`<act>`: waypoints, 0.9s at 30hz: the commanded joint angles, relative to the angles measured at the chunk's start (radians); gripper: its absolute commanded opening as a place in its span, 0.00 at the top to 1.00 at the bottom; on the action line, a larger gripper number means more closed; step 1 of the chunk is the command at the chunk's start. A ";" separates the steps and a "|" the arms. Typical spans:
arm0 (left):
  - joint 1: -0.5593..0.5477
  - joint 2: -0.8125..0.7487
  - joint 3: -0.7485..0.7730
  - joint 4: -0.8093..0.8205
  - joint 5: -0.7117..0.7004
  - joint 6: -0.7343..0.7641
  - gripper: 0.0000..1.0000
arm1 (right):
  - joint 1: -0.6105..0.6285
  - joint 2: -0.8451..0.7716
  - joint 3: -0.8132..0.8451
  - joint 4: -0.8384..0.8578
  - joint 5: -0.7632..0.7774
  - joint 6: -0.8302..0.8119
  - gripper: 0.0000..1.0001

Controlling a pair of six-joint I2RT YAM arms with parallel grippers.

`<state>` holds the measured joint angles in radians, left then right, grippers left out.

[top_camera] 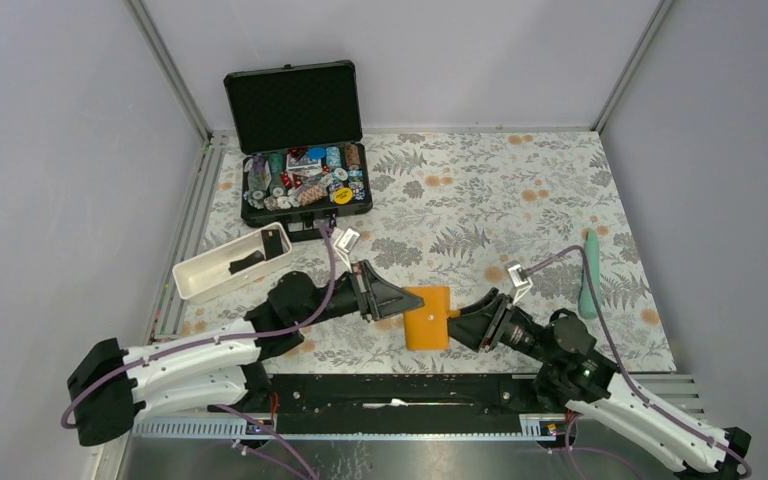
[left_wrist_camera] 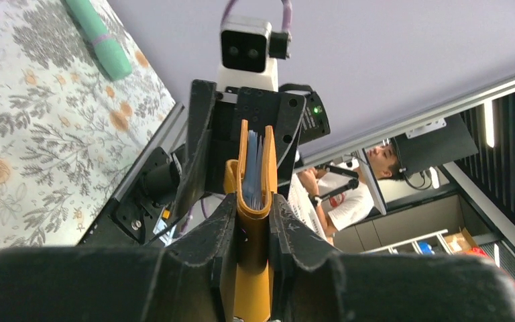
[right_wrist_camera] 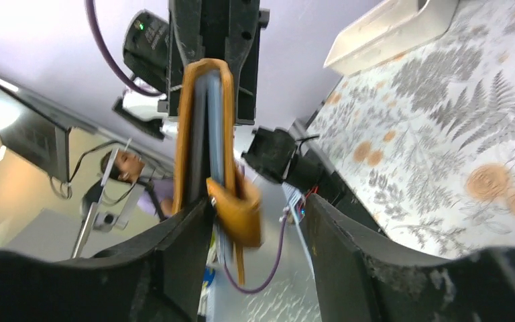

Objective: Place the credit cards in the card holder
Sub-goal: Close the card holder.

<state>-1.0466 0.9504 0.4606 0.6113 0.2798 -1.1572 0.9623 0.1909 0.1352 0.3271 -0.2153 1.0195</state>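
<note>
Left gripper [left_wrist_camera: 251, 204] fingers [left_wrist_camera: 218, 231] fill the left wrist foreground. They are clamped on both orange faces of the card holder [left_wrist_camera: 255, 161], which is seen edge-on with pale blue sleeves between its covers.

Right wrist view: right gripper [right_wrist_camera: 258, 204] jaws stand wide. Card holder [right_wrist_camera: 204, 121] sits between them, close against one finger and clear of the other. Snap tab [right_wrist_camera: 238, 211] hangs loose.

Top view only: left gripper [top_camera: 400, 300] is at the holder's [top_camera: 428, 318] left side and right gripper [top_camera: 460, 320] at its right, close to the worktop's [top_camera: 520, 190] near edge, about mid-width.

- White tray [top_camera: 200, 285] lies by the left edge; the dark pieces inside are too small to identify.
- Teal tool [top_camera: 590, 275] lies by the right edge.
- Open black case [top_camera: 295, 105] with chips sits at the far-left corner.
</note>
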 commanded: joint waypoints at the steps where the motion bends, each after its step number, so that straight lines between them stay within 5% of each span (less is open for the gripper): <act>1: 0.065 -0.102 -0.010 -0.036 -0.020 0.008 1.00 | 0.003 -0.140 0.113 -0.251 0.183 -0.101 0.38; 6: 0.101 -0.163 0.023 -0.167 0.035 0.041 1.00 | 0.003 -0.139 0.188 -0.415 0.334 -0.156 0.36; 13: 0.178 -0.189 0.019 -0.212 0.108 -0.003 1.00 | 0.003 0.023 0.267 -0.252 0.105 -0.338 0.32; 27: 0.217 -0.139 0.128 -0.382 0.401 0.097 1.00 | 0.003 0.234 0.425 -0.311 -0.229 -0.539 0.37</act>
<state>-0.8356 0.8276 0.5213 0.2192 0.5755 -1.0966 0.9623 0.3813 0.5148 0.0147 -0.3321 0.5606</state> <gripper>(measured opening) 0.189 0.633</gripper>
